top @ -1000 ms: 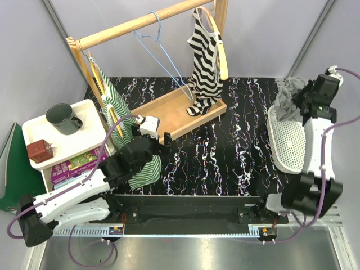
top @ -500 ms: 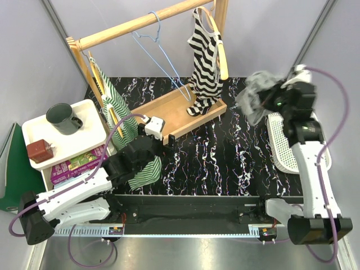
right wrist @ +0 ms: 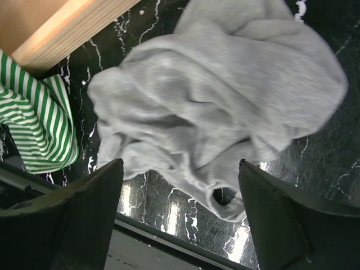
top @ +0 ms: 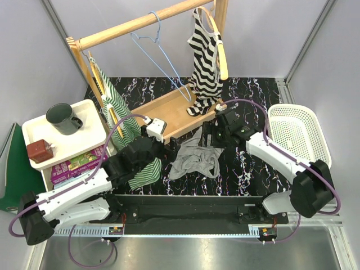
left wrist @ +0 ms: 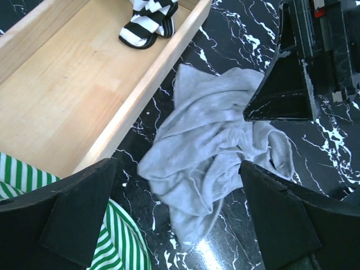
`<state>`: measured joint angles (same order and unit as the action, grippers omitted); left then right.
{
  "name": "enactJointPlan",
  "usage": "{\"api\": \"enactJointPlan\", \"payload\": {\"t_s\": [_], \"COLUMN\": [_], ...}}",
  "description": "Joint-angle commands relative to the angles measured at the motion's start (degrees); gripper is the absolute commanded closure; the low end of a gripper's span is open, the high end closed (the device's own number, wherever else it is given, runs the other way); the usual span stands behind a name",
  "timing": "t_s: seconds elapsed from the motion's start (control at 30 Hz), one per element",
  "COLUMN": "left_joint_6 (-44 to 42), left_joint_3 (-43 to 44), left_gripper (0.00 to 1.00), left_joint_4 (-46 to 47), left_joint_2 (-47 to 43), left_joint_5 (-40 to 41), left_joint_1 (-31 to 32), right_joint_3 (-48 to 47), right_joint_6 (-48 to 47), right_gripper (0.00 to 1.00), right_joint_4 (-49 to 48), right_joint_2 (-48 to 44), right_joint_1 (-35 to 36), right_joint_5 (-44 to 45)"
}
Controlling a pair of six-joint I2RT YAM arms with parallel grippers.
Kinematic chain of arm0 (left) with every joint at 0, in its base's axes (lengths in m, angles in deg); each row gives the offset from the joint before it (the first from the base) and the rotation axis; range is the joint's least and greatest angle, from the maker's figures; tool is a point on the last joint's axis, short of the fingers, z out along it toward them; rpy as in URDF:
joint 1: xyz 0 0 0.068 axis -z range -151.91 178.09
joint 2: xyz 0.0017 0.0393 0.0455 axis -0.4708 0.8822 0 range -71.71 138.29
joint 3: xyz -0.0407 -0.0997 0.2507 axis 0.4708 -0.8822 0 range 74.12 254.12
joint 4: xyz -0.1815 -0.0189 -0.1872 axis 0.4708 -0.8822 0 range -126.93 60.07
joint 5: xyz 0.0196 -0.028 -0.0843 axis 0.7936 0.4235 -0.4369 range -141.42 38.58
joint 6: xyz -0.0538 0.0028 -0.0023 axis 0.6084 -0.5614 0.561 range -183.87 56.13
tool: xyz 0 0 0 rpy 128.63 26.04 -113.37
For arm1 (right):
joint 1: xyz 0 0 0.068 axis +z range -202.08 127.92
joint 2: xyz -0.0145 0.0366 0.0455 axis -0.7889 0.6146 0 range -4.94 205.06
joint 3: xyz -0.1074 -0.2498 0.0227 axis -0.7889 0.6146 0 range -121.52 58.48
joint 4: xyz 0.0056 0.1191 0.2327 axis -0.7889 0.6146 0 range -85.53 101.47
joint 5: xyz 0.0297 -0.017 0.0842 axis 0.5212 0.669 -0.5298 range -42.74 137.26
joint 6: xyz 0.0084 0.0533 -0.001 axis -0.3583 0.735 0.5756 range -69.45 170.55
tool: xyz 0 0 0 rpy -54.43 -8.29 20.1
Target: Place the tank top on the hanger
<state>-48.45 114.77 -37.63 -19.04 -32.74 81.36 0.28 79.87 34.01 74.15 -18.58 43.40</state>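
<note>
Has swung the tank top [top: 194,158] away from the white basket [top: 295,107] at the right of the overhead view, through the air at upper right half a second ago, and down to the middle. Has let it go there: lies now in a crumpled grey heap on the black marbled table [top: 247,90], just below the corner of the wooden tray [top: 163,115] and right of the green-and-white striped top [top: 143,173].

Shows the right gripper [top: 216,135] released, fingers spread wide with nothing between them in its wrist view, just above the upper right of the cloth. Shows the left gripper [top: 164,149] likewise spread and empty, at the heap's left edge, looking down on it.

Leaves the hanger [top: 160,53] at upper centre-left, hooked on the wooden rail [top: 129,25], well apart from the cloth.

Means, as a judgement, that fetching is done and dressing not begun: no strap or neckline laid out, and folds hiding which end is which. Calls next, most likely, for spreading the heap or finding a strap, and for bringing the hanger down to it.
</note>
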Motion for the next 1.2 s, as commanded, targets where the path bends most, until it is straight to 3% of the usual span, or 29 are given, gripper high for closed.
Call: {"api": "enactJointPlan", "payload": {"t_s": [0.0,0.37,0.8,1.03,1.1,1.17], "left_joint_6": [3.21,7.07,14.46,17.71,18.24,18.33], "left_joint_3": [-0.74,-0.56,-7.07,-5.41,-5.14,-5.31], "left_gripper": [0.01,0.01,0.04,0.11,0.18,0.32], "left_joint_4": [3.83,6.04,7.26,5.43,4.89,6.03], "left_joint_2": [1.64,13.51,16.85,23.08,24.41,25.56], "left_joint_5": [-2.06,-7.51,-8.57,-5.76,-5.14,-4.79], "left_joint_1": [-0.10,-0.10,0.07,0.16,0.07,0.16], "right_joint_3": [1.41,11.61,19.26,19.52,19.43,19.43], "right_joint_6": [1.88,5.04,6.89,6.54,6.36,6.27], "right_gripper": [0.07,0.11,0.14,0.29,0.33,0.40], "right_joint_4": [-1.85,-5.02,-5.19,-6.07,-6.42,-6.95], "right_joint_2": [-2.97,-1.31,-4.73,-4.47,-3.86,-3.33], "right_joint_1": [-0.27,-0.27,-0.27,-0.27,-0.27,-0.27], "right_joint_5": [2.27,0.08,-2.64,-2.47,-2.47,-2.65]}}
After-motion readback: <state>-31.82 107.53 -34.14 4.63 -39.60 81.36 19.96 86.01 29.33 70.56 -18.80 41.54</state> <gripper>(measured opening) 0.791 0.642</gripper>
